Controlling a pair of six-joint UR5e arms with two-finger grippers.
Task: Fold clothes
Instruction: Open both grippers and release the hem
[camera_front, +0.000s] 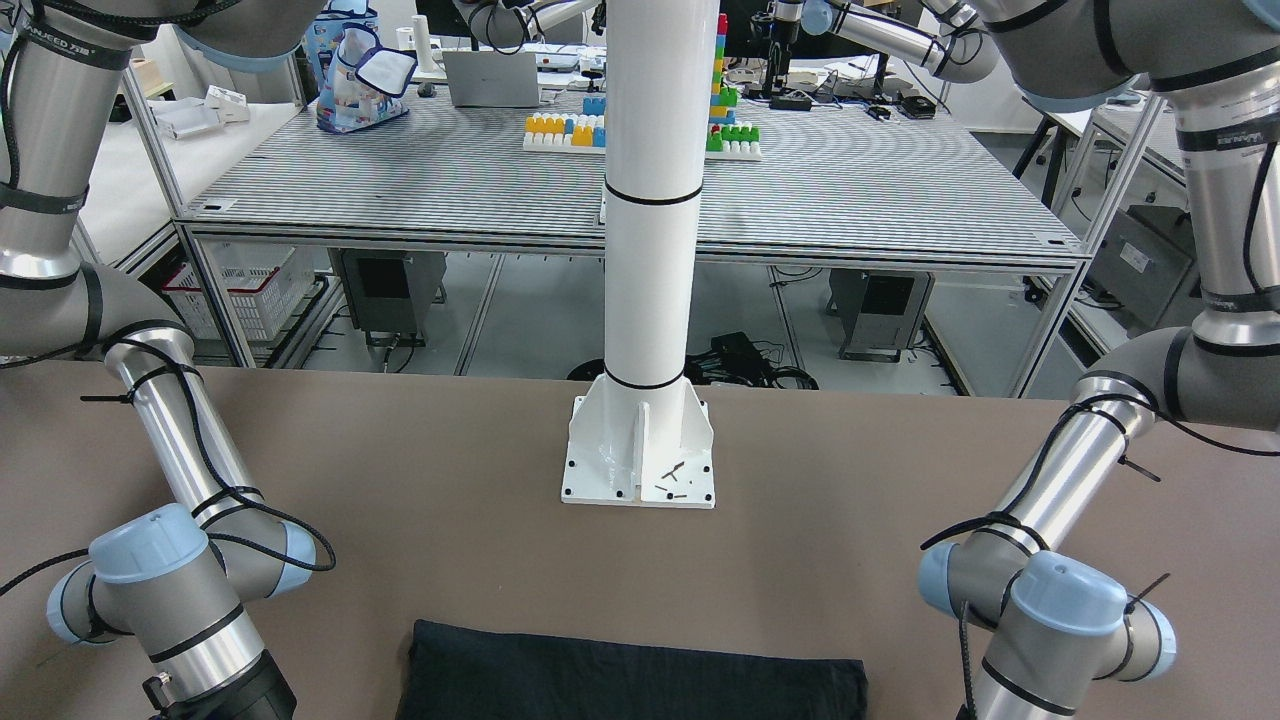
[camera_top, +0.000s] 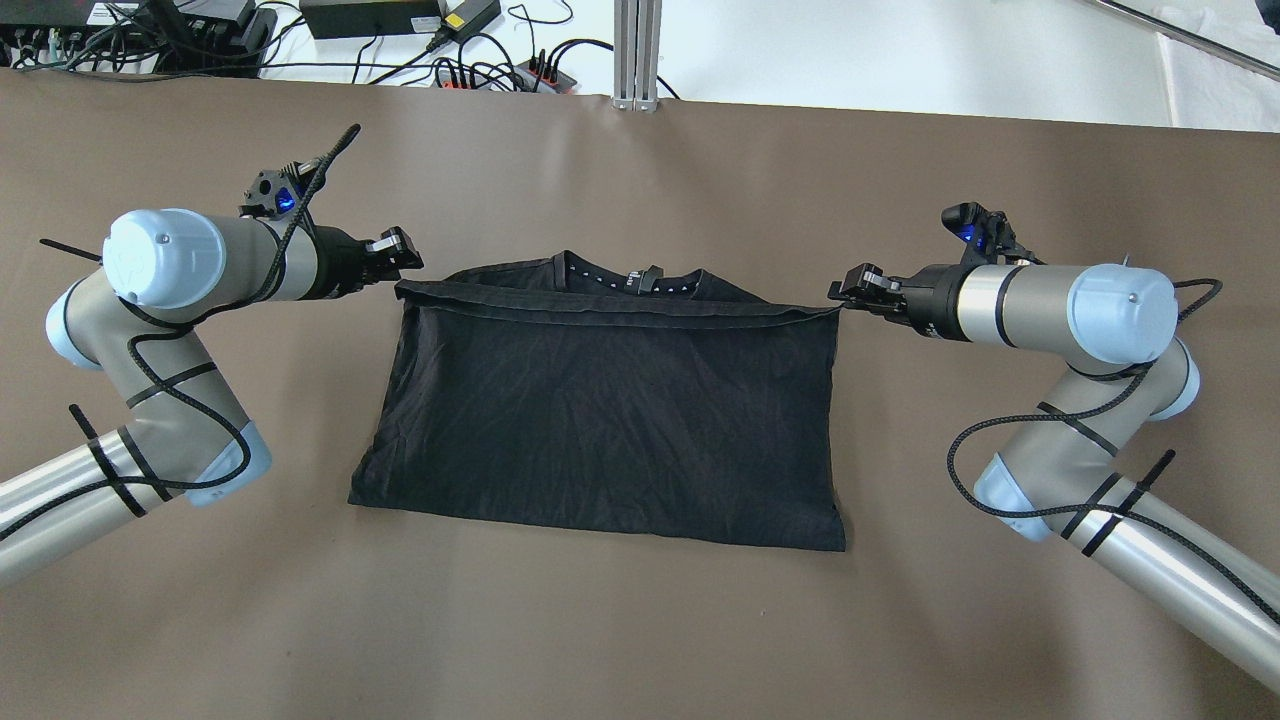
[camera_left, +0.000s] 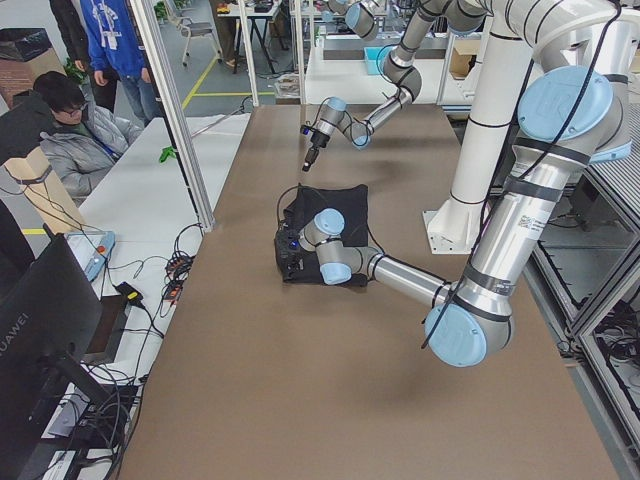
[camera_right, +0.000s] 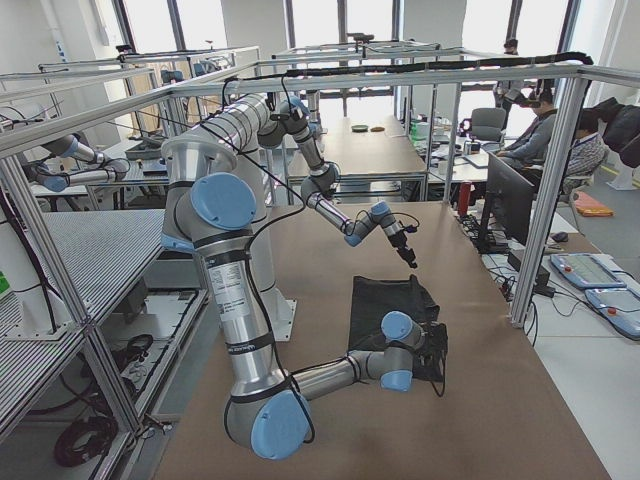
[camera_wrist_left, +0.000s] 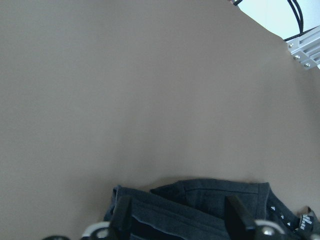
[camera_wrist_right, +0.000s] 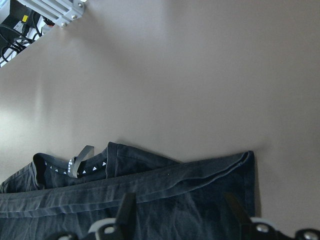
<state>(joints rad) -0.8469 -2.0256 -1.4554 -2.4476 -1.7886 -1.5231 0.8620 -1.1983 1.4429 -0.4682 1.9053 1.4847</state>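
The black garment lies flat on the brown table, folded into a wide rectangle with its collar and label at the far edge. It also shows in the front view. My left gripper is at the garment's far left corner. In the left wrist view its jaws stand apart over the hem. My right gripper is at the far right corner. In the right wrist view its jaws are also spread over the folded edge. Neither gripper holds fabric.
The white pillar on its base plate stands at the table's robot side, with loose screws on the plate. Cables and power strips lie past the far edge. A seated operator and a monitor are beside the table.
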